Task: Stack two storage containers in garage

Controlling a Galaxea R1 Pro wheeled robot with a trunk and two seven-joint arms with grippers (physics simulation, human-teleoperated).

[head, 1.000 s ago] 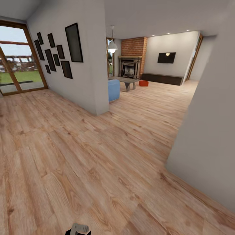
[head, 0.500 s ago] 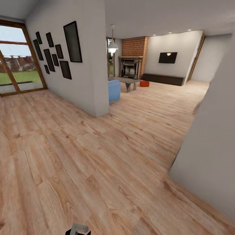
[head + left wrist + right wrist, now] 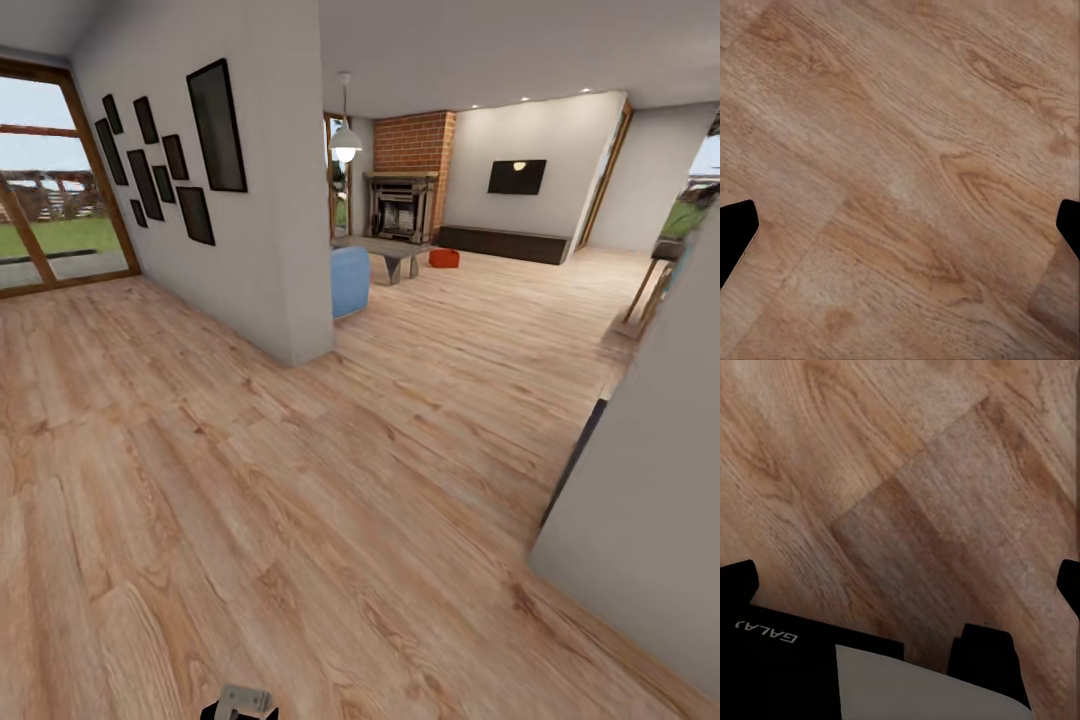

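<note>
- The light wood-plank floor (image 3: 300, 480) covers most of the head view, from the bottom edge up to the far room.
- A pale wall (image 3: 270, 200) with dark picture frames (image 3: 218, 125) stands at the upper left, beside a big window (image 3: 45, 190).
- Another pale wall (image 3: 650, 500) fills the right side.
- The living room lies at the upper middle, with its red-brick chimney (image 3: 412, 143), black TV (image 3: 517, 177), long low dark cabinet (image 3: 502, 243) and a blue seat (image 3: 349, 281).
- One orange-red storage container (image 3: 444, 258) sits small and far off on the floor there, near the low table (image 3: 392, 250).
- The left tool (image 3: 900, 240) points at the planks, fingers wide apart, holding nothing.
- The right tool (image 3: 907, 592) also has its fingers wide apart and holds nothing.
</note>
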